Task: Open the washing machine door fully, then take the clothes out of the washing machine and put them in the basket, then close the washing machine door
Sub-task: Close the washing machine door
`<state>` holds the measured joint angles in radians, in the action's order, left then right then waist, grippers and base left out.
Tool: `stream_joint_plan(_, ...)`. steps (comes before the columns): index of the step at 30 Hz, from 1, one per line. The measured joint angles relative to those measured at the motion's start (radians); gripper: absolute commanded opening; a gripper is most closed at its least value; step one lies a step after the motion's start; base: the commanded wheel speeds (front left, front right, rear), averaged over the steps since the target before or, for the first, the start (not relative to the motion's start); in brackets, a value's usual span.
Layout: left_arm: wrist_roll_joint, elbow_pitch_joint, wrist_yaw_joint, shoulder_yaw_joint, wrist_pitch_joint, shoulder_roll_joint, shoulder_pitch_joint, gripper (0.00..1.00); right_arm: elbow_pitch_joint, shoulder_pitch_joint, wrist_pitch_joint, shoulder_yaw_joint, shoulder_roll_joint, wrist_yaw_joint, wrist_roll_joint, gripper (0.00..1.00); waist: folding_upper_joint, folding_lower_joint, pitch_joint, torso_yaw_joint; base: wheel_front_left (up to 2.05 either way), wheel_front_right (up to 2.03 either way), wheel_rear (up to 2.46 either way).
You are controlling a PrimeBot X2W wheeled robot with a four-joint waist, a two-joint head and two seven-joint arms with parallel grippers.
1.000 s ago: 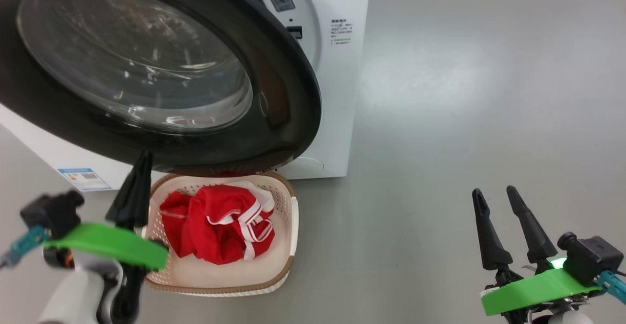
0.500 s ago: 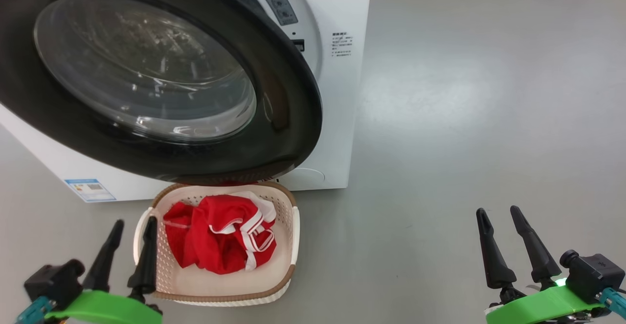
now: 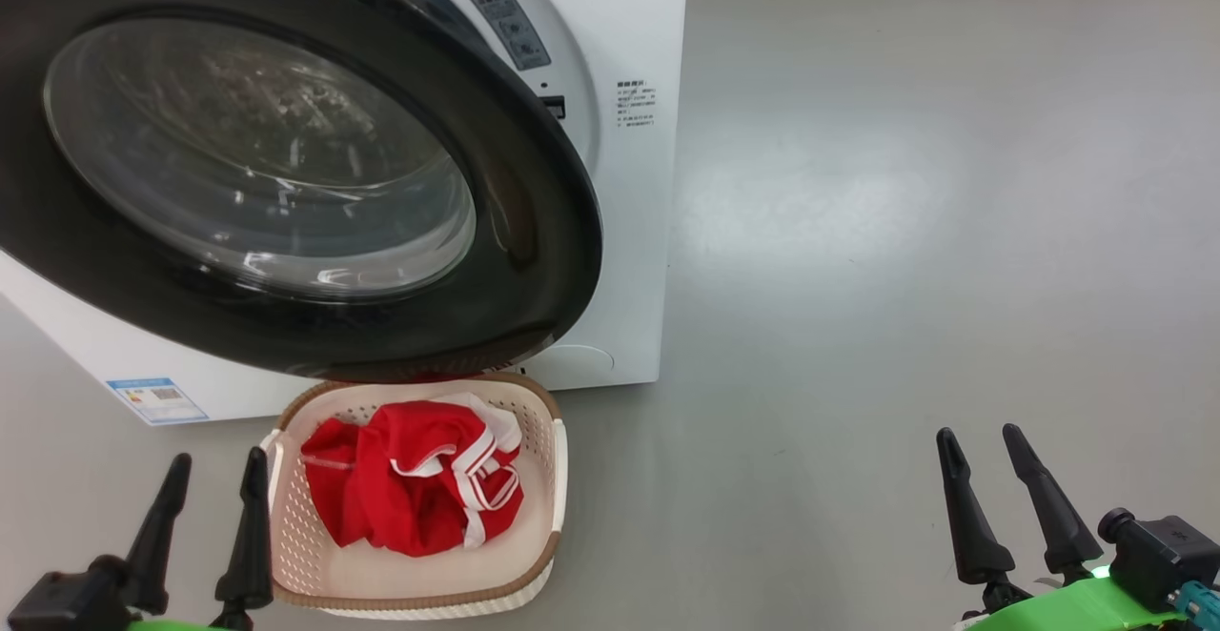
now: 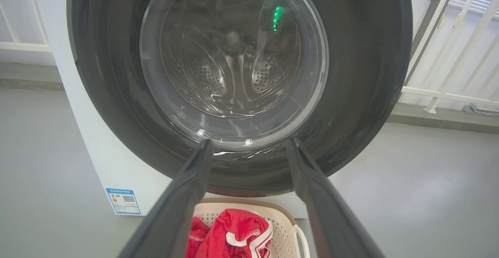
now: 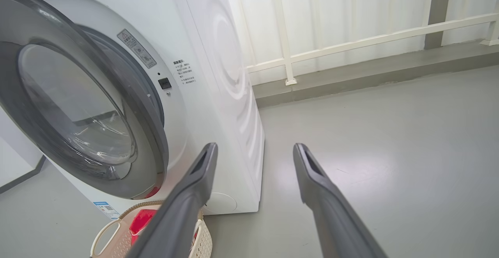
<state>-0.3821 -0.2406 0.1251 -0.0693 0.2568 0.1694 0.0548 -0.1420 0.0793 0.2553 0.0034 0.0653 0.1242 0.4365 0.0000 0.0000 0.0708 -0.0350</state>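
Since a second ago the left tool (image 3: 217, 459) has come down from beside the basket (image 3: 558, 478) to the near left corner. Its two dark fingers, pressed together then, now stand apart with nothing between them.

From where I stand, the red clothes (image 3: 410, 498) with their white trim lie bunched in the basket, heaped toward its far end, with bare cream bottom showing at the near end. The basket sits on the grey floor (image 3: 905, 278) right in front of the washing machine (image 3: 639, 231), its far rim tucked under the overhanging washing machine door (image 3: 534, 259).

That door is swung out from the white front and is not shut. In the right wrist view a gap shows between its black rim and the machine. Through the bulging glass the left wrist view shows the perforated steel drum. A small blue label (image 3: 157, 399) is stuck low on the machine's front, left of the basket.

Well off to the right, over bare floor, the right tool (image 3: 978, 433) hangs with its fingers spread and empty. A white railing (image 5: 351, 41) runs along the wall behind.
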Motion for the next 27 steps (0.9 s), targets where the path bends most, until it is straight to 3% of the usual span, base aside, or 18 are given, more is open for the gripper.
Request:
stream_joint_plan(13,0.102,0.077,0.0,-0.053,0.0,-0.061,-0.09,1.0,0.009,0.001,0.0,-0.001,0.002,0.0,0.0,1.0,0.0,-0.0001,-0.02,0.005,0.0,0.0,0.0)
stream_joint_plan(27,0.11,0.08,0.0,-0.058,0.0,-0.09,-0.12,1.0,0.008,0.021,0.0,0.002,0.003,0.0,0.0,1.0,0.0,0.0,-0.026,0.012,0.0,0.0,0.0)
